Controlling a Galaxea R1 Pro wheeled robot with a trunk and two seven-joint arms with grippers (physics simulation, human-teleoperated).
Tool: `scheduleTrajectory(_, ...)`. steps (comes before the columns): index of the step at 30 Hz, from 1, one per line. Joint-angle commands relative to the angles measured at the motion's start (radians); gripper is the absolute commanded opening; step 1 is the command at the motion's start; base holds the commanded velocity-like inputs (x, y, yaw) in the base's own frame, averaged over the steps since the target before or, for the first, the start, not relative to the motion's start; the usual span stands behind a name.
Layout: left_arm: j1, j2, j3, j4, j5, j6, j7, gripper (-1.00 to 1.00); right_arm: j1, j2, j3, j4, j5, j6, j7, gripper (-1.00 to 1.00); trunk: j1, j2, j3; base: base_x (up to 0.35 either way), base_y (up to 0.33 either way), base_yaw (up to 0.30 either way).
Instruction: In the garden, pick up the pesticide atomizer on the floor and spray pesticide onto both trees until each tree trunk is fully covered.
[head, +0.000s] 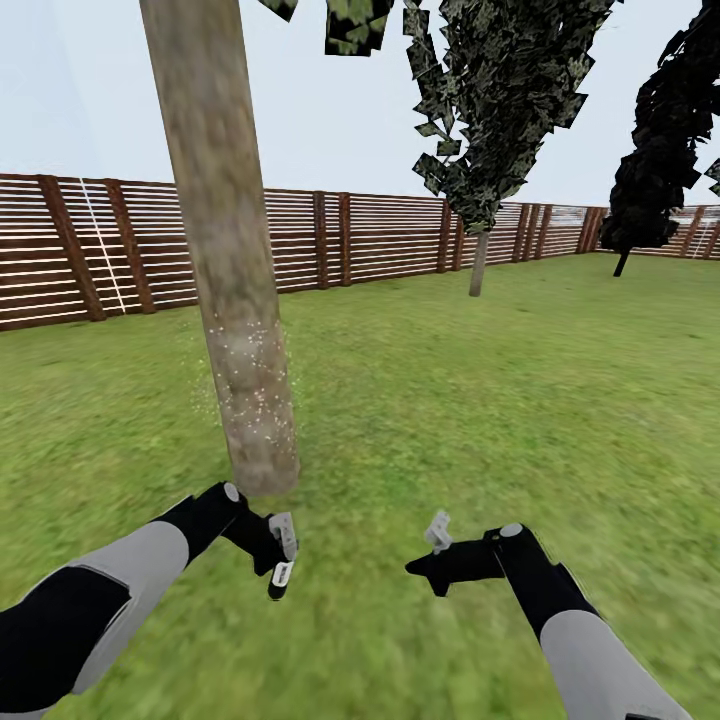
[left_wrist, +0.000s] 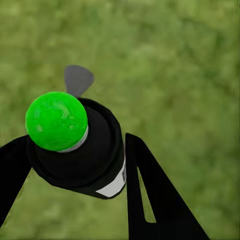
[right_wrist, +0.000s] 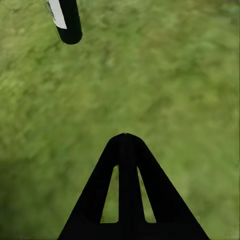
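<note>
My left end effector (head: 279, 552) grips the atomizer (left_wrist: 75, 145); right end effector (head: 438, 530) looks clenched, empty; trunk (head: 225, 270) base speckled, upper bark unsprayed.

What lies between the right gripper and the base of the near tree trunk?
In the head view, only bare lawn separates the right gripper from the tree trunk; the atomizer sits in the left gripper, off that stretch.

Even, bright daylight is rendered throughout, with a pale washed-out sky (head: 330, 120) and no distinct light source. No sharp cast shadows are laid on the lawn (head: 480, 400). The fence (head: 380, 235) is bowed by wide-angle distortion. In both wrist views the grass is rendered soft and blurred, darkened towards one corner.
</note>
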Motion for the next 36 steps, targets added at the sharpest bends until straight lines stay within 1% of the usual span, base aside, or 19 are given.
scheduleTrajectory(1,0.000,-0.003,-0.009,-0.013,-0.001,0.001,-0.001,-1.00,0.000,0.011,0.000,-0.002,0.000,0.000,0.001,-1.00,0.000,0.000,0.000,0.000,0.000,0.000)
scheduleTrajectory(2,0.000,-0.014,-0.024,-0.023,-0.002,0.003,-0.003,-1.00,0.000,0.023,0.000,-0.009,0.000,0.000,0.000,-1.00,0.000,0.000,0.000,0.000,0.000,0.000)
scheduleTrajectory(4,0.001,-0.041,-0.060,-0.029,-0.002,0.008,-0.004,-1.00,0.000,0.032,0.000,-0.057,0.000,0.000,0.001,-1.00,0.000,0.000,0.000,0.000,0.000,0.000)
scheduleTrajectory(5,0.000,-0.052,-0.069,-0.030,-0.002,0.022,-0.004,-1.00,0.000,0.036,0.000,-0.071,0.000,0.000,0.001,-1.00,0.000,0.000,0.000,0.000,0.000,0.000)
scheduleTrajectory(7,0.000,-0.067,-0.075,-0.031,-0.002,0.036,-0.004,-1.00,0.000,0.037,0.000,-0.080,0.000,0.000,0.003,-1.00,0.000,0.000,0.000,0.000,0.000,0.000)
scheduleTrajectory(10,0.000,-0.084,-0.080,-0.032,-0.002,0.047,-0.004,-1.00,0.000,0.038,0.000,-0.117,-0.001,0.001,0.056,-1.00,0.000,0.000,0.000,0.000,0.000,0.000)
scheduleTrajectory(12,0.000,-0.100,-0.090,-0.032,-0.002,0.048,-0.005,-1.00,0.000,0.041,0.000,-0.134,-0.001,0.001,0.062,-1.00,0.000,0.000,0.000,0.000,0.000,0.000)
scheduleTrajectory(15,0.000,-0.109,-0.109,-0.032,-0.002,0.049,-0.004,-1.00,0.000,0.042,0.000,-0.139,-0.001,0.001,0.064,-1.00,0.000,0.000,0.000,0.000,0.000,0.000)
scheduleTrajectory(17,0.000,-0.110,-0.112,-0.036,-0.002,0.049,-0.004,-1.00,0.000,0.043,0.000,-0.140,-0.001,0.001,0.064,-1.00,0.000,0.000,0.000,0.000,0.000,0.000)
scheduleTrajectory(19,0.000,-0.114,-0.113,-0.071,-0.002,0.049,-0.004,-1.00,0.001,0.044,0.000,-0.140,-0.001,0.001,0.064,-1.00,0.000,0.000,0.000,0.000,0.000,0.000)
scheduleTrajectory(20,0.000,-0.125,-0.114,-0.079,-0.002,0.049,-0.004,-1.00,0.000,0.044,0.000,-0.140,-0.001,0.001,0.064,-1.00,0.000,0.000,0.000,0.000,0.000,0.000)
scheduleTrajectory(21,0.000,-0.146,-0.115,-0.085,-0.002,0.049,-0.004,-1.00,0.000,0.044,0.000,-0.140,-0.001,0.001,0.064,-1.00,0.000,0.000,0.000,0.000,0.000,0.000)
scheduleTrajectory(22,0.000,-0.151,-0.115,-0.086,-0.002,0.049,-0.004,-1.00,0.000,0.045,0.000,-0.140,-0.001,0.001,0.064,-1.00,0.000,0.000,0.000,0.000,0.000,0.000)
scheduleTrajectory(24,0.000,-0.177,-0.115,-0.089,-0.002,0.050,-0.004,-1.00,0.000,0.045,0.000,-0.140,-0.001,0.001,0.064,-1.00,0.000,0.000,0.000,0.000,0.000,0.000)
scheduleTrajectory(25,0.000,-0.182,-0.115,-0.089,-0.002,0.050,-0.004,-1.00,0.000,0.045,0.000,-0.140,-0.001,0.001,0.064,-1.00,0.000,0.000,0.000,0.000,0.000,0.000)
scheduleTrajectory(27,0.000,-0.187,-0.116,-0.089,-0.002,0.050,-0.003,-1.00,0.000,0.046,0.000,-0.140,-0.001,0.001,0.064,-1.00,0.000,0.000,0.000,0.000,0.000,0.000)
scheduleTrajectory(30,0.000,-0.193,-0.116,-0.089,-0.002,0.050,-0.003,-1.00,0.000,0.057,0.000,-0.140,-0.001,0.001,0.064,-1.00,0.000,0.000,0.000,0.000,0.000,0.000)
scheduleTrajectory(33,0.000,-0.206,-0.117,-0.089,-0.002,0.050,-0.002,-1.00,0.000,0.059,0.000,-0.140,-0.001,0.001,0.064,-1.00,0.000,0.000,0.000,0.000,0.000,0.000)
scheduleTrajectory(36,0.000,-0.209,-0.118,-0.089,-0.002,0.050,-0.001,-1.00,0.001,0.059,0.000,-0.142,-0.002,0.001,0.064,-1.00,0.000,0.000,0.000,0.000,0.000,0.000)
